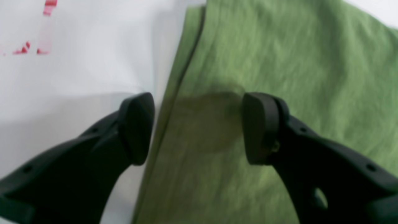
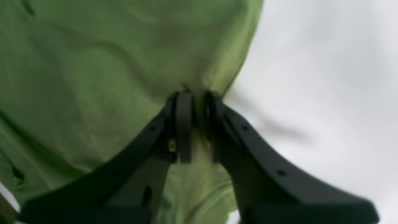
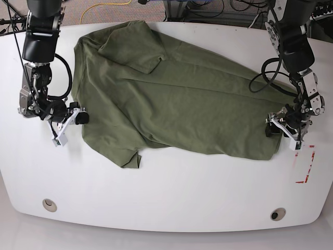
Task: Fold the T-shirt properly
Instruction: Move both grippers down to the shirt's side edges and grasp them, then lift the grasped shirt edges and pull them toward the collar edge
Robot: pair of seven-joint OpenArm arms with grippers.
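Note:
An olive-green T-shirt lies spread and wrinkled across the white table. My right gripper is at the shirt's left edge. In the right wrist view it is shut on a pinch of the shirt's edge. My left gripper is at the shirt's right edge. In the left wrist view it is open and straddles the shirt's hem, one finger over the bare table, the other over the cloth.
Red tape marks lie on the table just right of the left gripper and show in the left wrist view. Two round holes sit near the front edge. One sleeve lies folded over the shirt at the back.

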